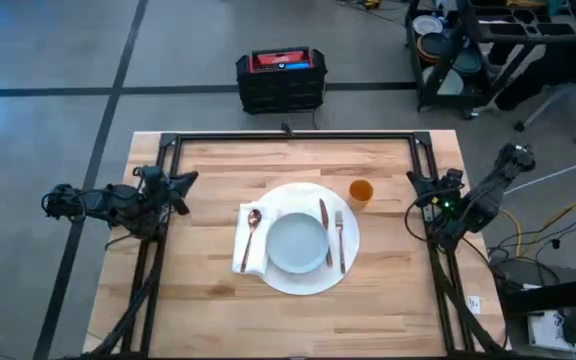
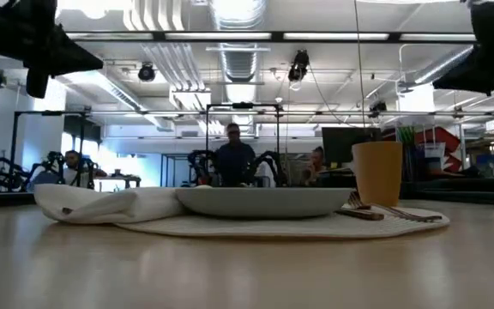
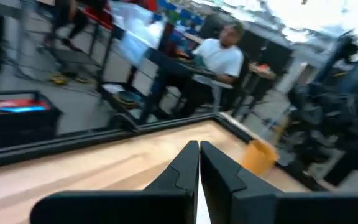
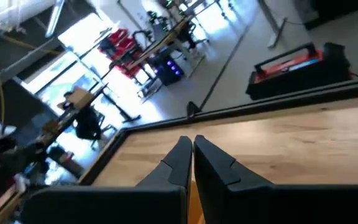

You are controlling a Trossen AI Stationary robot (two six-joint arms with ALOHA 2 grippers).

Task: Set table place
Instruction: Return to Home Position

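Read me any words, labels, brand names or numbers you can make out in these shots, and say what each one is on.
No text is legible in any view.
Black case with a red lid, on the floor beyond the table: blue strip on the lid, too small to read.
White tag beside the table's right rail: dark marks, too small to read.
Orange cup: no marking shows.

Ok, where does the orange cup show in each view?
High view: orange cup just off the white mat's upper right edge.
Low view: orange cup standing behind the fork.
Left wrist view: orange cup beyond the left gripper, on the table.
Right wrist view: not clearly in it.
Shared landmark: red-topped black case, in high and both wrist views.
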